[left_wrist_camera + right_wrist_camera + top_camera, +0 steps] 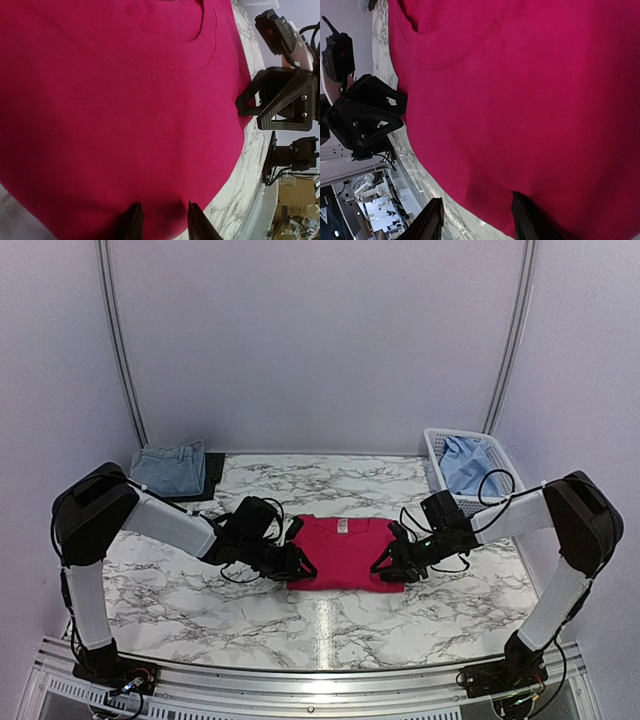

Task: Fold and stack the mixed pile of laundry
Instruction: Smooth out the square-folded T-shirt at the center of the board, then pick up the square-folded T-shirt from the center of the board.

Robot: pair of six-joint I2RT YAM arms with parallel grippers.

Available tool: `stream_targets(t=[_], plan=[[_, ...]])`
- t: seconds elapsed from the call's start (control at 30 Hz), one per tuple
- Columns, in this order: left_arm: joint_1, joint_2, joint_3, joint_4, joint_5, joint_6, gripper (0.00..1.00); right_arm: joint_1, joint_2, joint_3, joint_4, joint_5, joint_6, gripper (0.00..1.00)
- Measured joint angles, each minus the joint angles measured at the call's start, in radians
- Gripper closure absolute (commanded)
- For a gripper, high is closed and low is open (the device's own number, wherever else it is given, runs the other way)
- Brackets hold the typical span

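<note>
The pink-red T-shirt [345, 552] lies folded into a flat rectangle at the middle of the marble tabletop [190, 605], its neckline toward the far side. The left gripper [296, 565] sits low at the shirt's near left corner, and the right gripper [384, 566] sits at its near right corner, so the two face each other across the fabric.

In the left wrist view the two fingers [131, 222] stand apart over the shirt's edge. Pink cloth shows in the gap between them, and nothing is pinched. In the right wrist view the fingers [526, 220] are spread wider. One is over the shirt's edge, the other is over bare marble just beside it, and they hold nothing.

At the far left corner a folded denim piece [168, 468] rests on a dark piece [214, 473]. At the far right a white basket [432, 443] holds the crumpled blue shirt [466, 466].
</note>
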Motion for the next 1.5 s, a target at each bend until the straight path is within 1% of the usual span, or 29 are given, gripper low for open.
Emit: stream_targets(t=[0.07,0.1,0.17,0.23,0.27,0.37,0.4,0.5,0.6,0.7,0.87,1.07,1.2,1.33,1.4,1.5], plan=[[0.011,-0.01,-0.035,0.053,0.011,-0.018,0.65,-0.029,0.021,0.002,0.013,-0.035,-0.014,0.53],[0.013,-0.017,-0.053,0.067,0.008,-0.021,0.63,-0.044,0.029,0.005,0.012,-0.045,-0.026,0.54],[0.021,-0.047,-0.099,0.098,-0.006,-0.032,0.54,-0.071,0.049,0.032,-0.006,-0.046,-0.056,0.54],[0.029,-0.101,-0.15,0.094,-0.027,-0.042,0.42,-0.081,0.063,0.074,-0.046,-0.025,-0.091,0.54],[0.036,-0.131,-0.175,0.083,-0.04,-0.043,0.34,-0.081,0.066,0.1,-0.072,-0.002,-0.111,0.54],[0.077,-0.239,-0.231,0.029,-0.089,-0.044,0.03,-0.071,0.049,0.174,-0.155,0.08,-0.177,0.53],[0.09,-0.277,-0.236,-0.001,-0.116,-0.04,0.01,-0.065,0.035,0.195,-0.179,0.105,-0.196,0.52],[0.127,-0.431,-0.22,-0.102,-0.22,-0.019,0.01,-0.003,-0.034,0.28,-0.249,0.194,-0.268,0.52],[0.159,-0.547,-0.167,-0.179,-0.315,-0.007,0.01,0.109,-0.083,0.377,-0.287,0.272,-0.335,0.52],[0.213,-0.614,-0.142,-0.217,-0.341,-0.02,0.01,0.221,-0.08,0.448,-0.305,0.352,-0.394,0.52],[0.301,-0.639,-0.145,-0.284,-0.365,-0.073,0.01,0.373,0.005,0.524,-0.35,0.472,-0.475,0.55],[0.319,-0.66,-0.193,-0.328,-0.373,-0.147,0.01,0.517,0.179,0.618,-0.402,0.584,-0.552,0.58],[0.32,-0.67,-0.221,-0.343,-0.372,-0.17,0.01,0.572,0.278,0.684,-0.419,0.627,-0.589,0.58],[0.322,-0.687,-0.24,-0.348,-0.373,-0.179,0.01,0.602,0.354,0.732,-0.429,0.66,-0.615,0.58],[0.323,-0.694,-0.248,-0.349,-0.376,-0.183,0.01,0.612,0.391,0.752,-0.434,0.68,-0.629,0.62],[0.325,-0.697,-0.265,-0.349,-0.381,-0.197,0.01,0.62,0.432,0.769,-0.439,0.73,-0.649,0.73]])
